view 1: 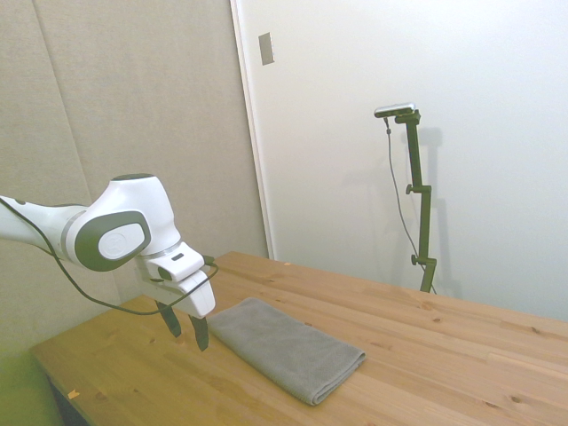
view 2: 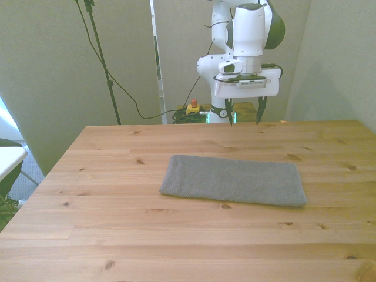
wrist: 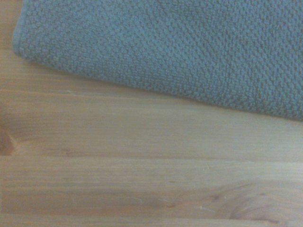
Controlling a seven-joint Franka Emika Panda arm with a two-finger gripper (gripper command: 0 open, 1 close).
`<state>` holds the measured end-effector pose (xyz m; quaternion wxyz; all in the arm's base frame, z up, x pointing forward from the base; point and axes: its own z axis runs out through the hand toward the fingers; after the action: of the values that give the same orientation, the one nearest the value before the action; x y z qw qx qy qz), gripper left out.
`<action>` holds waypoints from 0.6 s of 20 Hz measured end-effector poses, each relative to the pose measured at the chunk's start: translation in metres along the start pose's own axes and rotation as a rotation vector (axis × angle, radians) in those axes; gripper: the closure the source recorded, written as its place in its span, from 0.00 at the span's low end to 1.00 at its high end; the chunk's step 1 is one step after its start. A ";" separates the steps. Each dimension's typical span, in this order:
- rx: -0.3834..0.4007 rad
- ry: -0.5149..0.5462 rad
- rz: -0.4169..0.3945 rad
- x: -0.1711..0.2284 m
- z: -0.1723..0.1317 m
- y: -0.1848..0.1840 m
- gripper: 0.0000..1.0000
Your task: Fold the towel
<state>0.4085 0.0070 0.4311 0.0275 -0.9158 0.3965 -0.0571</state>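
1. The towel lies flat on the wooden table, near the middle. It is a long grey rectangle, and its edges look layered, so it seems to be doubled already at least once.
2. The gripper hangs above the table behind the far long edge of the towel, not touching the cloth. Its two fingers are spread wide and hold nothing. In the side view the gripper is close beside one short end of the towel.
3. The wrist view shows one rounded corner and one edge of the towel, with bare wood next to it.
4. I judge that the step in hand is the approach to a first grasp, so the fold itself is not yet begun.
5. To do it well, the gripper should come down at a corner or a short end, with one finger sliding under the cloth. It should pinch all the layers together, because the towel is thick and soft and the lower layer may stay behind.
6. After the grasp, it should lift only a little and carry the end over to the opposite end, so that the edges meet.
7. Other things: a door and plain walls stand behind the table. A cable and a small red button are beyond the far edge.
8. I see nothing on the table that stands in the way of the towel or the gripper.
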 end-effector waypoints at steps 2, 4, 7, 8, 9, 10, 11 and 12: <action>0.004 -0.005 0.006 0.001 0.000 0.000 0.00; 0.010 -0.002 0.017 0.005 -0.002 -0.001 0.00; 0.018 0.024 0.048 0.020 -0.013 -0.017 0.00; 0.015 0.039 0.059 0.025 -0.015 -0.027 0.00; 0.011 0.050 0.076 0.029 -0.015 -0.040 0.00; 0.002 0.063 0.093 0.034 -0.014 -0.056 0.00; -0.011 0.079 0.105 0.038 -0.011 -0.074 0.00; -0.022 0.089 0.117 0.042 -0.008 -0.093 0.00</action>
<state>0.5033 0.0396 0.4511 0.0031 -0.8879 0.4507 -0.0917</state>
